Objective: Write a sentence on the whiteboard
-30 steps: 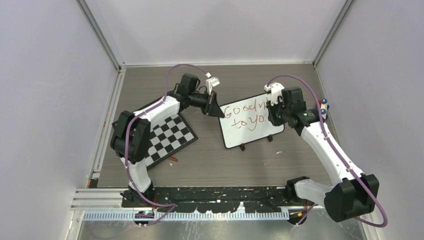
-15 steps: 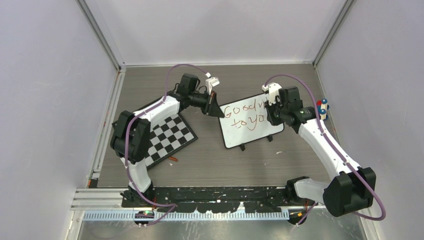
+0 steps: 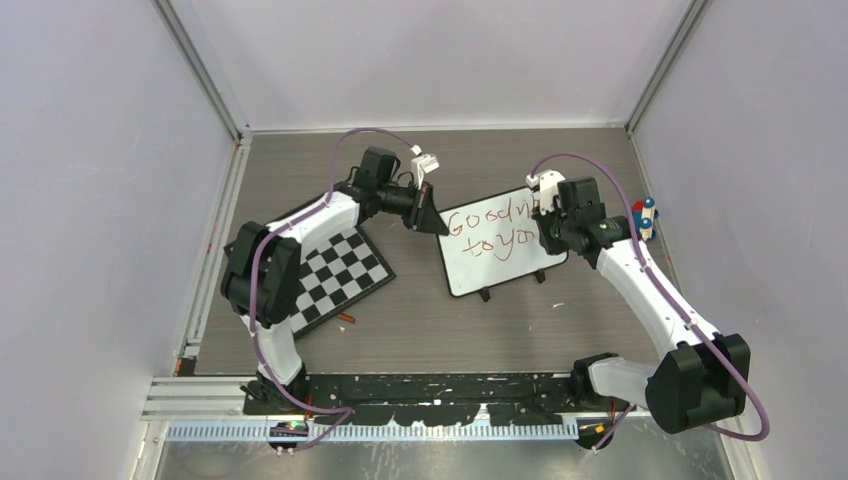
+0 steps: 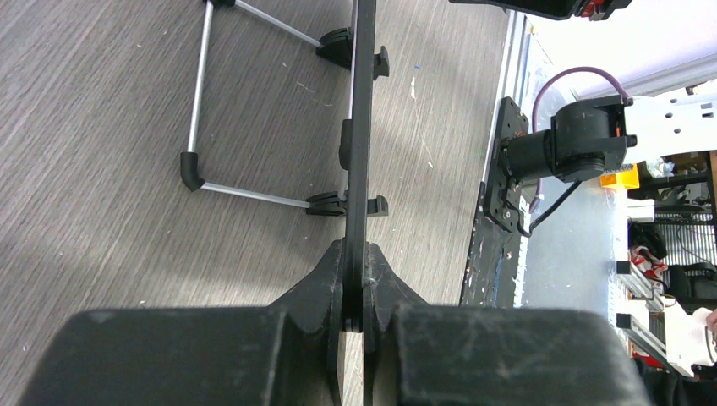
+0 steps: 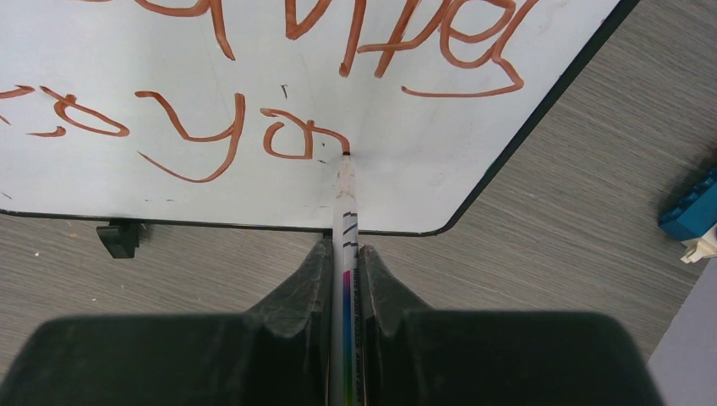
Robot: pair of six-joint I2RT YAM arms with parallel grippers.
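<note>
Small white rectangular whiteboard (image 3: 505, 272) with rounded corners and a thin black frame stands tilted on two small black feet on the grey wood-grain bench (image 3: 420, 330), right of centre, between the two arms. Left end effector (image 3: 430, 215) is at the board's left edge. In the left wrist view its fingers (image 4: 325, 279) are pressed together on the black frame (image 4: 362, 127), pinching the board edge-on, and a thin metal wire stand (image 4: 199, 110) shows behind the board. Right end effector (image 3: 548, 225) is at the board's right side. In the right wrist view it (image 5: 344, 249) is pinching a slim white marker (image 5: 345, 211) with black and coloured bands, and the marker's tip touches the white face. The red-brown handwritten sentence (image 3: 487, 230) runs in two lines. The lower line (image 5: 203, 135) reads "to yo", with a short stroke from the last "o" ending at the tip. The end of the upper line is hidden by the right arm in the top view. A black-and-white checkerboard (image 3: 335, 272) lies flat left of the board, apart from it. A small blue and white object (image 3: 647, 215) sits near the bench's right edge.
</note>
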